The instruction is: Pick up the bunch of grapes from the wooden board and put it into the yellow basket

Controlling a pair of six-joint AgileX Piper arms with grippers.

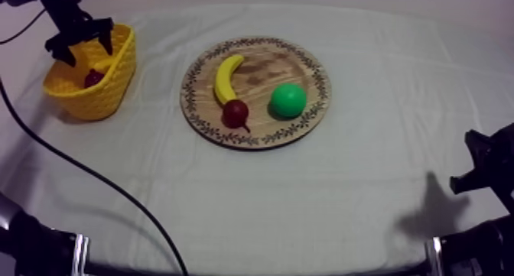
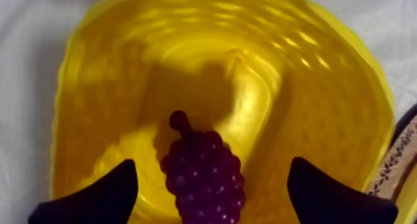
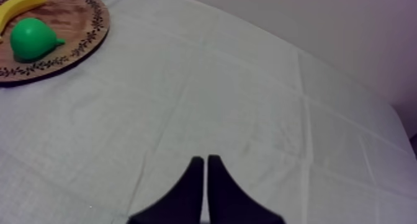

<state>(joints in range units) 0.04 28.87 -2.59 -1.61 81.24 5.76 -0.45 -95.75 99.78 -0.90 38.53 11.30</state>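
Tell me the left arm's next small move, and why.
Probably lift the left end effector straight up out of the basket. Its fingers are apart, and the grapes lie inside the basket between them, touching neither, so the drop looks done.

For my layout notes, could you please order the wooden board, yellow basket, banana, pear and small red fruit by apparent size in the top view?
1. wooden board
2. yellow basket
3. banana and pear: too alike in area to rank, the banana longer, the pear rounder
4. small red fruit, smallest
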